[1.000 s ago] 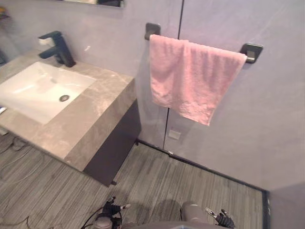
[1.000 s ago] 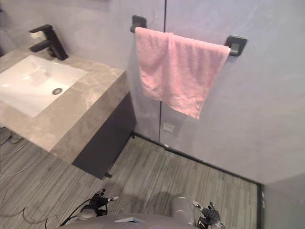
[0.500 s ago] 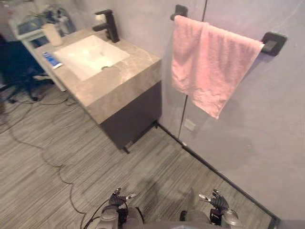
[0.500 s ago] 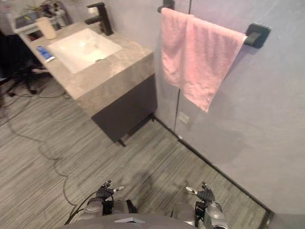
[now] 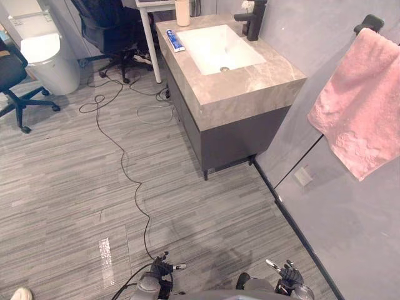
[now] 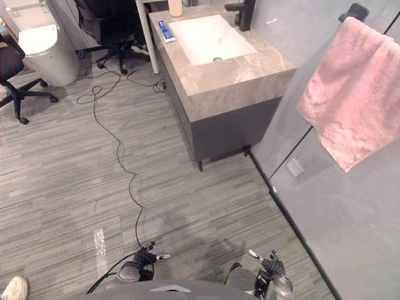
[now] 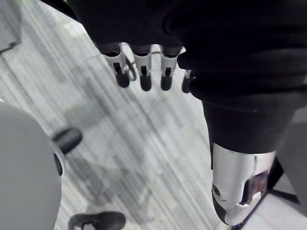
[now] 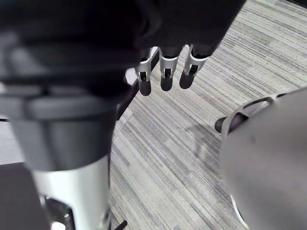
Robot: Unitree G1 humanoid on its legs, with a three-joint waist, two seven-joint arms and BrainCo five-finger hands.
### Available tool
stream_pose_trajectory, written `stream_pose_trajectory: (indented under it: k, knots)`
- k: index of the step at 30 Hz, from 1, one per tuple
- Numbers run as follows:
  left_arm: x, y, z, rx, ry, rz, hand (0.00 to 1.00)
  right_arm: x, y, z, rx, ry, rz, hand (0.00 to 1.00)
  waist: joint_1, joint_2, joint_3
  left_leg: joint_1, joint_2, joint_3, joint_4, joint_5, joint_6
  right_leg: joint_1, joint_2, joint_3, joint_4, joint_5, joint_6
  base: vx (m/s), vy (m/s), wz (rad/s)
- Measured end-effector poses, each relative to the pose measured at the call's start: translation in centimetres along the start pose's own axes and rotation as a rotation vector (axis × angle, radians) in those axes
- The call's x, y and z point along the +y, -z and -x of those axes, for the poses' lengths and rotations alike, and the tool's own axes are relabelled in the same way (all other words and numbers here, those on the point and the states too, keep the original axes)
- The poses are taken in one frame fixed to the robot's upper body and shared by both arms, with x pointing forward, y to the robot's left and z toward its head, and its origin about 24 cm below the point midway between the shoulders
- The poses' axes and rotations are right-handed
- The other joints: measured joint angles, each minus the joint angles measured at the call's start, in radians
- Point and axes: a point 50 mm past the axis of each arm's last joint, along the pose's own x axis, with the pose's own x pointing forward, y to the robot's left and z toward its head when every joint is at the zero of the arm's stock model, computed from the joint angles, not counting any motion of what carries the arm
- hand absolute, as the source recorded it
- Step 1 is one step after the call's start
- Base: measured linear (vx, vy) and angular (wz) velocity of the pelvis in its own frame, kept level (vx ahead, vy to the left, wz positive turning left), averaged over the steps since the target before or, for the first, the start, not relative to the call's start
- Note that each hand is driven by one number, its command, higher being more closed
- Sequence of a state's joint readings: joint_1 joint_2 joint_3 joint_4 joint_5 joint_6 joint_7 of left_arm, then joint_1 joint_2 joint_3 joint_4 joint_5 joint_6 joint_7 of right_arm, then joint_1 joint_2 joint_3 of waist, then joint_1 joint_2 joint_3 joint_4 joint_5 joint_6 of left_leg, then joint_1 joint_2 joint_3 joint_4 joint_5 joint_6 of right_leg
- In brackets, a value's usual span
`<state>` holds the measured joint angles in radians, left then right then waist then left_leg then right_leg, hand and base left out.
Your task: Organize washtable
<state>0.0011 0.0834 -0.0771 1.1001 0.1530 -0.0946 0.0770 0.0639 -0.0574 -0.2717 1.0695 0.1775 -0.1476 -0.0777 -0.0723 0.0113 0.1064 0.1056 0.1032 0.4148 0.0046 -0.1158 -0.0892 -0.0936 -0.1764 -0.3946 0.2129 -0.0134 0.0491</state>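
Left of washtable (image 5: 250, 87), black chair (image 5: 114, 26) newly visible

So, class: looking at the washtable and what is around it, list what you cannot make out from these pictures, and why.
Cup: top cut off by the left eye view's upper edge; contents unknown.
Blue tube: too small to tell whether capped.
Pink towel: far side cut off by the right edge.
Faucet: top cut off in the right eye view.
Shoe: its wearer is outside the frame.
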Motion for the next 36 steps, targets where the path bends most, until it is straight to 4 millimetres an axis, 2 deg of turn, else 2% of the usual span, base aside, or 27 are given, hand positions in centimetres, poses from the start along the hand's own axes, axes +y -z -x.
stream_pose_trajectory:
  k: [1, 3, 6, 8, 10, 13, 15, 17, 21, 26, 27, 29, 30, 31, 32, 33, 34, 36]
  knots:
    - [0.0, 0.0, 0.0, -0.001, 0.002, -0.008, 0.0, 0.1, -0.1, 0.0, -0.003, -0.004, 0.003, 0.0, -0.001, -0.003, 0.002, -0.006, -0.001, -0.004, 0.001, 0.003, 0.004, -0.014, 0.004, 0.025, 0.019, 0.003, 0.001, -0.05, 0.111, 0.14]
    - [0.2, 0.1, 0.0, 0.002, 0.003, -0.018, 0.0, 0.4, -0.1, 0.0, 0.0, -0.016, 0.013, 0.0, 0.001, -0.022, 0.011, -0.013, -0.001, -0.028, 0.005, 0.011, 0.016, -0.043, 0.011, 0.147, 0.08, 0.007, -0.001, -0.05, 0.174, 0.28]
    - [0.6, 0.8, 0.2, 0.021, -0.003, -0.015, 0.0, 0.6, 0.2, 0.0, 0.009, -0.038, 0.034, 0.0, 0.007, -0.039, 0.003, -0.013, -0.001, -0.061, 0.0, 0.026, 0.016, -0.035, 0.017, 0.197, 0.089, 0.008, 0.0, -0.04, 0.086, 0.35]
    - [1.0, 0.9, 0.2, 0.025, -0.015, 0.005, 0.0, 0.9, 0.4, 0.1, 0.018, -0.059, 0.054, 0.0, 0.027, -0.041, 0.001, -0.015, -0.004, -0.075, -0.006, 0.036, 0.015, -0.013, 0.021, 0.2, 0.045, 0.008, 0.001, -0.04, 0.002, 0.19]
    - [1.4, 0.9, 0.2, 0.027, -0.026, -0.004, 0.0, 1.4, 0.8, 0.2, 0.037, -0.085, 0.074, 0.0, 0.031, -0.058, -0.011, -0.036, -0.013, -0.097, -0.023, 0.06, 0.017, 0.025, 0.026, 0.22, -0.067, 0.01, 0.004, -0.06, -0.017, 0.22]
    - [2.0, 1.3, 0.2, 0.042, -0.046, 0.016, 0.0, 1.9, 1.1, 0.3, 0.043, -0.104, 0.089, 0.0, 0.031, -0.069, -0.018, -0.051, -0.02, -0.117, -0.046, 0.092, 0.01, 0.042, 0.034, 0.229, -0.148, 0.01, 0.005, -0.05, -0.065, 0.2]
    - [2.2, 1.5, 0.2, 0.058, -0.056, 0.046, 0.0, 1.9, 0.9, 0.2, 0.039, -0.108, 0.102, 0.0, 0.031, -0.061, -0.016, -0.044, -0.01, -0.131, -0.094, 0.136, 0.003, 0.046, 0.053, 0.228, -0.167, 0.01, 0.013, -0.07, -0.103, 0.16]
    - [2.1, 1.5, 0.2, 0.062, -0.058, 0.065, 0.0, 1.8, 0.9, 0.2, 0.039, -0.108, 0.103, 0.0, 0.031, -0.058, -0.015, -0.042, 0.003, -0.146, -0.099, 0.146, -0.002, 0.051, 0.065, 0.219, -0.166, 0.002, 0.021, -0.07, -0.093, 0.14]
    - [1.3, 1.6, 0.2, 0.064, -0.043, 0.088, 0.0, 1.5, 1.0, 0.2, 0.04, -0.104, 0.141, 0.0, 0.031, -0.052, -0.02, -0.016, 0.015, -0.154, -0.108, 0.15, -0.007, 0.082, 0.076, 0.212, -0.167, -0.009, 0.029, -0.04, -0.032, 0.05]
    - [1.1, 1.7, 0.2, 0.073, -0.037, 0.089, 0.0, 1.3, 1.0, 0.2, 0.042, -0.106, 0.131, 0.0, 0.028, -0.048, -0.023, -0.014, 0.003, -0.181, -0.108, 0.15, -0.006, 0.099, 0.063, 0.194, -0.166, -0.014, 0.035, -0.01, 0.02, 0.14]
    - [1.2, 1.7, 0.2, 0.074, -0.038, 0.091, 0.0, 1.3, 1.1, 0.2, 0.045, -0.106, 0.131, 0.0, 0.03, -0.047, -0.021, -0.017, 0.001, -0.193, -0.095, 0.149, -0.005, 0.099, 0.061, 0.191, -0.154, -0.029, 0.026, 0.01, 0.023, 0.39]
    - [1.6, 1.5, 0.2, 0.064, -0.052, 0.107, 0.0, 1.5, 1.1, 0.2, 0.052, -0.107, 0.128, 0.0, 0.025, -0.059, -0.015, -0.088, 0.002, -0.22, 0.021, 0.099, 0.005, 0.092, 0.052, 0.189, -0.118, -0.065, 0.032, -0.01, -0.003, 0.57]
    - [1.9, 1.1, 0.1, 0.043, -0.067, 0.136, 0.0, 1.3, 0.8, 0.0, 0.05, -0.101, 0.129, 0.0, 0.03, -0.057, 0.004, -0.164, 0.011, -0.249, 0.192, 0.035, 0.013, 0.092, 0.048, 0.182, -0.085, -0.093, 0.035, -0.03, -0.008, 0.86]
    - [2.2, 0.4, 0.0, 0.012, -0.082, 0.168, 0.0, 1.0, 0.4, -0.2, 0.041, -0.091, 0.128, 0.0, 0.031, -0.051, 0.026, -0.235, 0.019, -0.265, 0.335, 0.003, 0.012, 0.103, 0.04, 0.155, -0.057, -0.11, 0.034, -0.06, 0.008, 0.83]
    - [2.2, 0.2, 0.0, 0.003, -0.087, 0.187, 0.0, 0.8, 0.3, -0.2, 0.038, -0.085, 0.125, 0.0, 0.033, -0.045, 0.036, -0.259, 0.023, -0.273, 0.375, -0.006, 0.003, 0.11, 0.035, 0.145, -0.049, -0.117, 0.034, -0.06, 0.029, 0.67]
    - [2.3, 0.1, 0.0, -0.007, -0.098, 0.224, 0.0, 0.5, 0.2, -0.3, 0.037, -0.076, 0.121, 0.0, 0.048, -0.043, 0.048, -0.28, 0.032, -0.283, 0.408, -0.024, 0.005, 0.118, 0.027, 0.128, -0.052, -0.12, 0.032, -0.02, 0.047, 0.39]
    - [2.3, 0.0, 0.0, -0.009, -0.105, 0.239, 0.0, 0.3, 0.1, -0.3, 0.036, -0.07, 0.12, 0.0, 0.058, -0.028, 0.049, -0.287, 0.044, -0.271, 0.41, -0.054, 0.013, 0.121, 0.031, 0.122, -0.063, -0.12, 0.035, 0.02, 0.078, 0.34]
    - [2.7, 0.3, 0.0, -0.003, -0.124, 0.264, 0.0, 0.1, -0.2, -0.4, 0.027, -0.061, 0.121, 0.0, 0.056, -0.016, 0.049, -0.327, 0.068, -0.236, 0.412, -0.082, 0.025, 0.119, 0.027, 0.111, -0.078, -0.131, 0.059, 0.09, 0.146, 0.26]
